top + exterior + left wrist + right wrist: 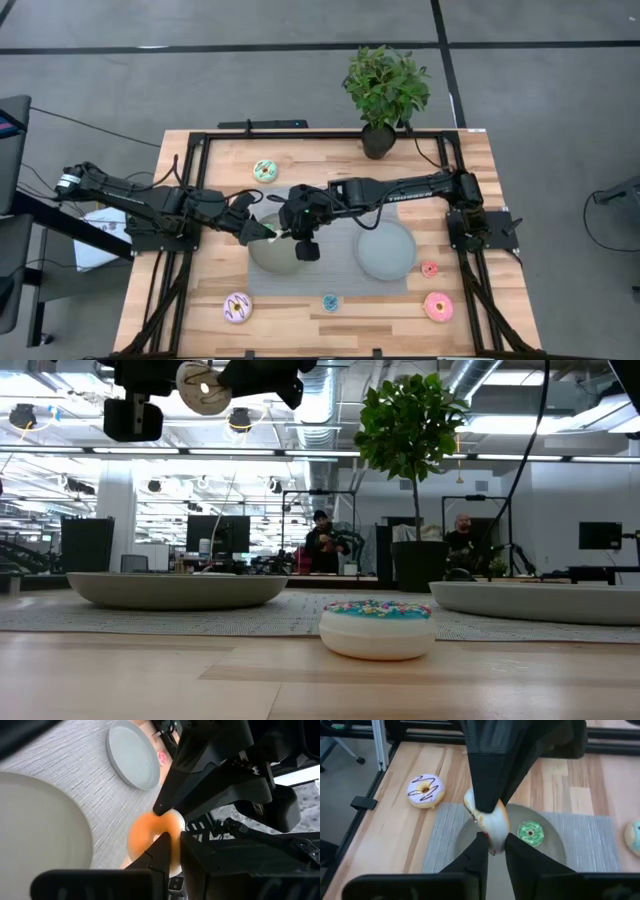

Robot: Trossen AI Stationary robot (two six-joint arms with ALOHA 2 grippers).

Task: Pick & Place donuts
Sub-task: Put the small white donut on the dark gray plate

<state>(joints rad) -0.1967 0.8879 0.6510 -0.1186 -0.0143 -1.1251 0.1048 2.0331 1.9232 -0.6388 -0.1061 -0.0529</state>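
Standing on edge above the left round grey plate [272,250], the white-iced ring donut [487,817] is pinched by both the left tool [268,232] and the right tool [492,842], each closed on it.

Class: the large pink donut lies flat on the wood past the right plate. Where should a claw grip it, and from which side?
Probably from straight above: the pink donut lies flat, hole up, its sides exposed all round. Pinch across the outer rim, fingers low on opposite sides.
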